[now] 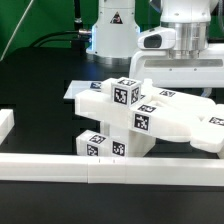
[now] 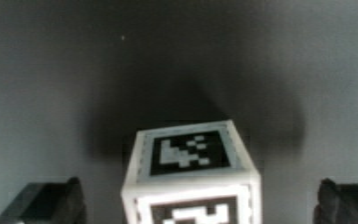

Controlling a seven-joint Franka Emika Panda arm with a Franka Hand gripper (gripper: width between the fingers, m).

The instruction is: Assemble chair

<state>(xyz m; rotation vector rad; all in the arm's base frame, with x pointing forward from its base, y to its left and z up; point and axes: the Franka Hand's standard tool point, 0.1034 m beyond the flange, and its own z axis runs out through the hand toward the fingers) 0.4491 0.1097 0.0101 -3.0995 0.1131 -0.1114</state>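
Stacked chair parts (image 1: 128, 100) block the centre; white rail (image 1: 150, 170) fences the front.

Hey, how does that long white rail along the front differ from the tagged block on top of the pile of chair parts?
The long rail stretches across the front of the exterior view, while the top block is short and chunky. The rail shows no tag; the block carries black-and-white square tags. The rail lies directly on the table; the block rests on other chair pieces. Both are white.

Arm (image 1: 186, 38) at ext. view's upper right, wrist pointing down, jaws spread mostly apart.
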